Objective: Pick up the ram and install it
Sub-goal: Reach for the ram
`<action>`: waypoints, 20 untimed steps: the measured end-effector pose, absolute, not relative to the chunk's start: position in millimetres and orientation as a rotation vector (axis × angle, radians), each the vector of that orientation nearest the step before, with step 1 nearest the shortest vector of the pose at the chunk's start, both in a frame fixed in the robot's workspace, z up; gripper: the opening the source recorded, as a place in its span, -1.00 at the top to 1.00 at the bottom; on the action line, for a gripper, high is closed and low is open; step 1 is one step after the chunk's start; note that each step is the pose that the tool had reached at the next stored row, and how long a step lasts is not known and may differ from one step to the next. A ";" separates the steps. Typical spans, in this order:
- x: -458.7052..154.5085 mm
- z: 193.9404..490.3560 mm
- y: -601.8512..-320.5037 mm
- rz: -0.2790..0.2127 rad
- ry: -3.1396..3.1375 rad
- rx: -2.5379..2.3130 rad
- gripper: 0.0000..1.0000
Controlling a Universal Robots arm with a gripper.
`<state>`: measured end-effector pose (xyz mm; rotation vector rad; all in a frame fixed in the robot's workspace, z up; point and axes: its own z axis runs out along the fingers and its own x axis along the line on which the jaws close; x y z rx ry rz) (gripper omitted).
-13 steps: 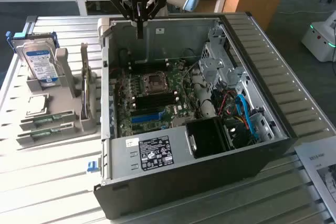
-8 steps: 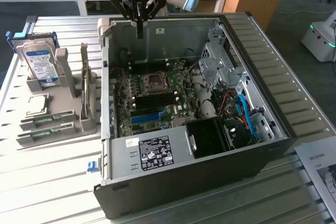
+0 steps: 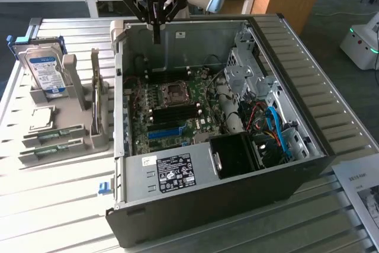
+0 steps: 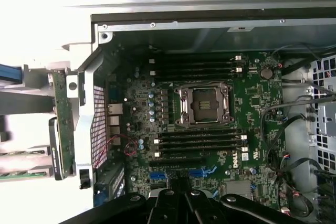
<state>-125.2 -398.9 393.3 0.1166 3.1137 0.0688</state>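
Pinched shut on nothing, the black claw (image 3: 157, 37) hangs above the grey steel computer case (image 3: 136, 182), laid open so its green motherboard (image 3: 204, 90) faces up, while well off to its side the long green ram stick (image 3: 59, 133) rests cradled, apparently for gripping.

The computer case (image 3: 177, 173) fills frame centre, motherboard (image 3: 177, 102) inside it; hard drive (image 3: 46, 72) stands upper left; gripper (image 3: 156, 38) hangs top centre.

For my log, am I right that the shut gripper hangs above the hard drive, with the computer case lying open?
Not quite: the shut gripper hangs above the open computer case, not the hard drive, which stands in a holder at the exterior view's left. The exterior view shows this.
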 end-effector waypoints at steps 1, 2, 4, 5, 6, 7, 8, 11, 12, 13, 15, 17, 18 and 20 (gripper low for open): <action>-125.8 393.3 -398.8 0.069 3.114 0.117 0.80; -126.3 393.3 -398.8 0.069 3.114 0.117 0.80; -127.5 393.3 -398.8 0.069 3.114 0.117 0.80; -128.1 393.3 -398.8 0.069 3.114 0.117 0.80; -128.7 393.3 -398.9 0.069 3.114 0.117 0.80; -129.4 393.3 -398.9 0.069 3.114 0.117 0.80; -130.1 393.3 -398.9 0.069 3.114 0.117 0.80; -133.0 393.3 -398.8 0.069 3.114 0.117 0.80; -133.8 393.3 -398.8 0.069 3.114 0.116 0.80; -134.5 393.3 -398.8 0.069 3.114 0.117 0.80; -135.8 393.3 -398.8 0.069 3.114 0.117 0.80; -137.1 393.3 -398.9 0.069 3.114 0.116 0.80; -137.8 393.3 -398.8 0.069 3.114 0.117 0.80; -139.0 393.3 -398.8 0.069 3.114 0.117 0.80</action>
